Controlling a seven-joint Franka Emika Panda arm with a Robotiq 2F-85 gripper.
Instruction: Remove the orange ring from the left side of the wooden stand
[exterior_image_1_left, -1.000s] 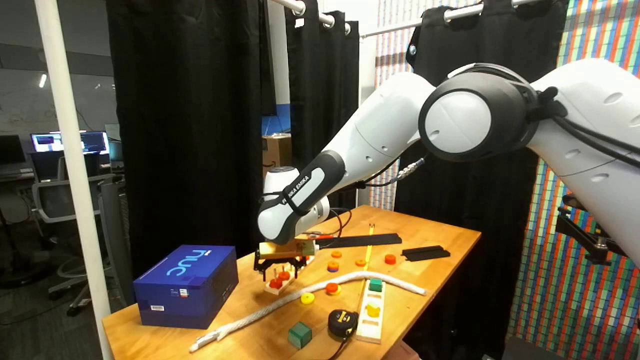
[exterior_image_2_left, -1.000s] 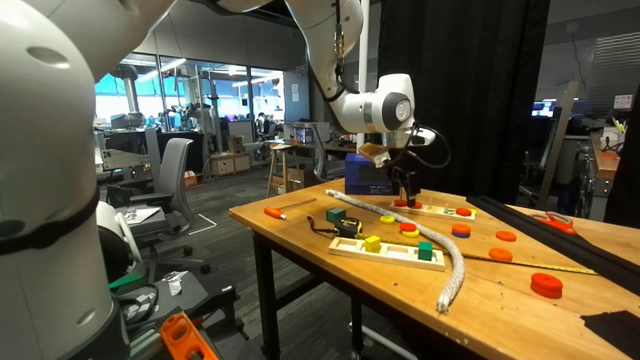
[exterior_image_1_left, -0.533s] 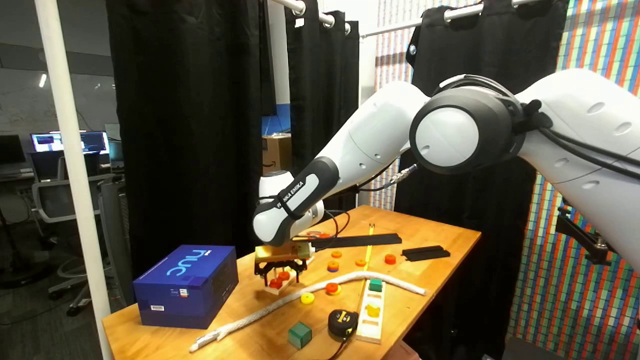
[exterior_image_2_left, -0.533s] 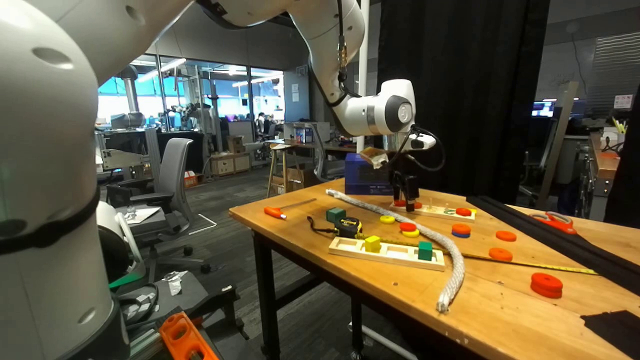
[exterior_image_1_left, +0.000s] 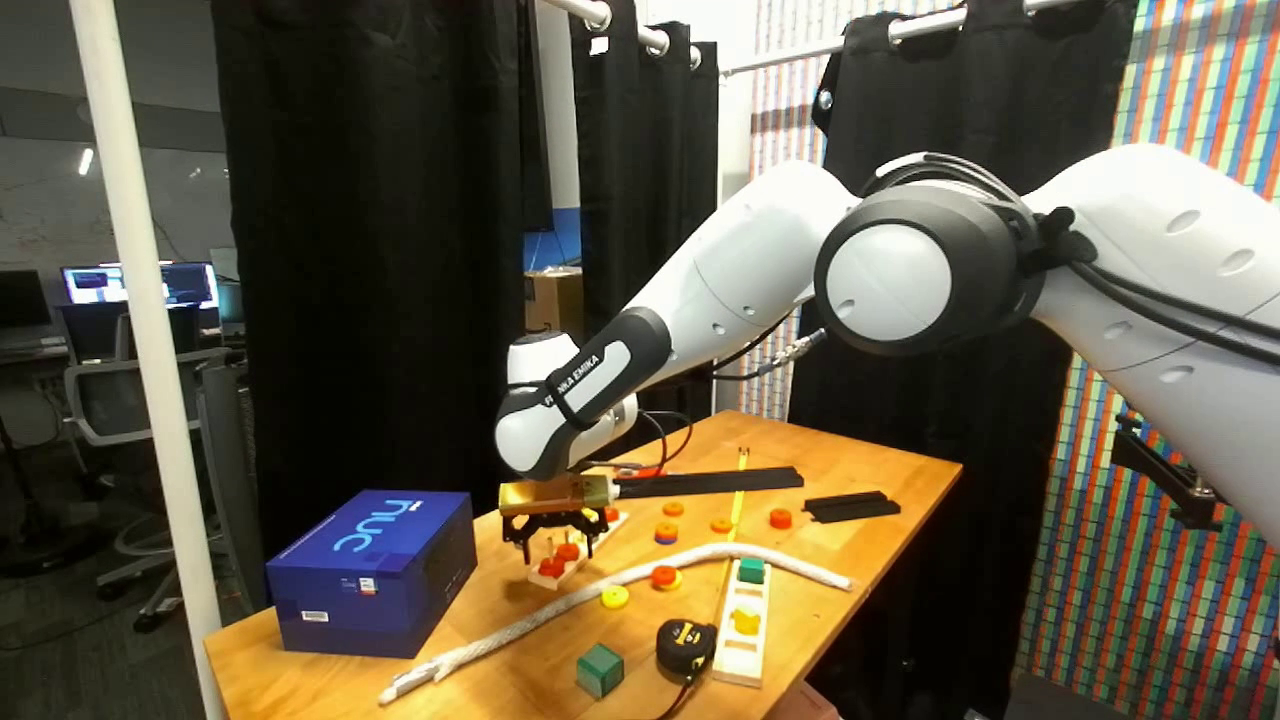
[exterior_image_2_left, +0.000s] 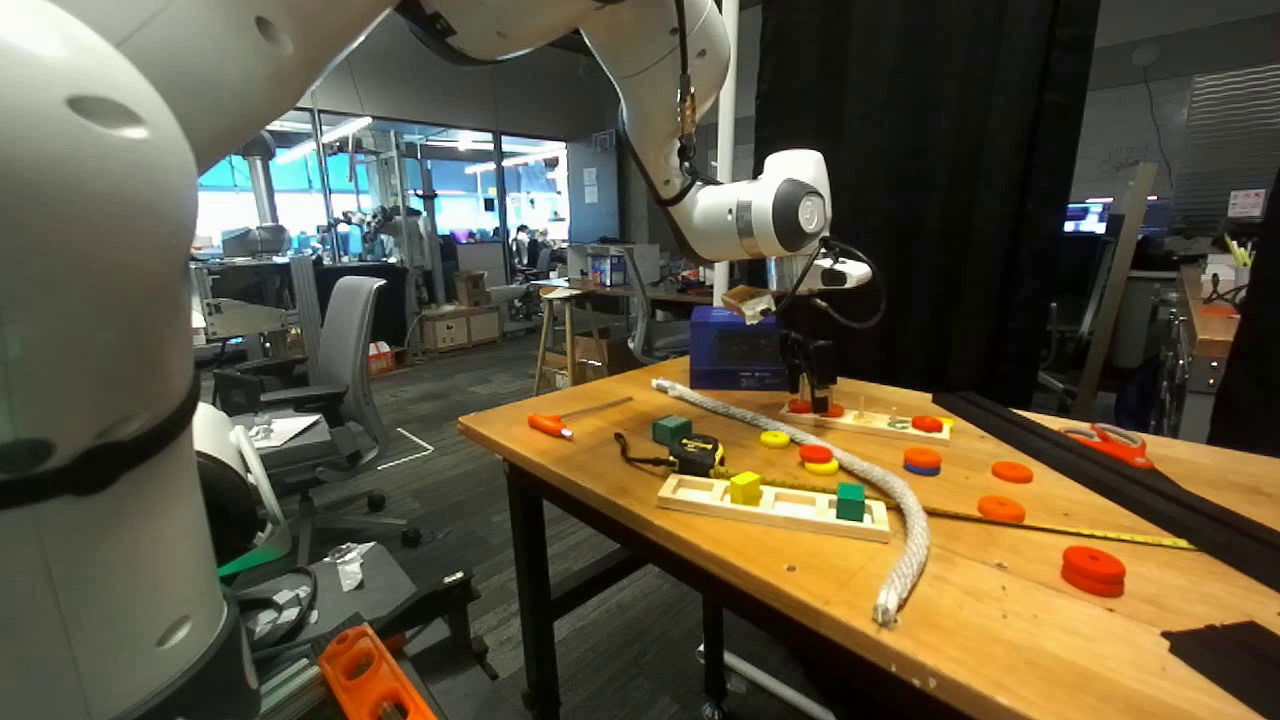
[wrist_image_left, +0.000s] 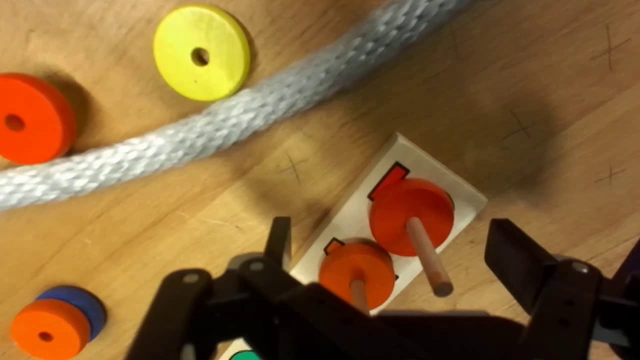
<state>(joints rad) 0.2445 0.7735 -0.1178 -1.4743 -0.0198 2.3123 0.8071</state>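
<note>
Wooden surface (wrist_image_left: 165, 240) carries the stand (wrist_image_left: 352, 217); hand (wrist_image_left: 395, 250) is wide. In wrist view, shift toward eight o'clock, centre on orange ring (wrist_image_left: 345, 270), grip, lift along peg (wrist_image_left: 359, 296).

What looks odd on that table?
The long white braided rope lies across the extended thin yellow measuring tape, which looks untidy, and a round red ring sits off-centre on a round yellow one.

Wrist view's got bare surface (wrist_image_left: 565, 110) at 2 o'clock from the claw (wrist_image_left: 390, 240), but rope (wrist_image_left: 280, 98) cuts across 9 to past 12, and pegs (wrist_image_left: 428, 256) on the wooden stand (wrist_image_left: 352, 218) poke up between the fingers (wrist_image_left: 278, 240). Blue box (exterior_image_1_left: 375, 570) sits at 9 in an exterior view.
</note>
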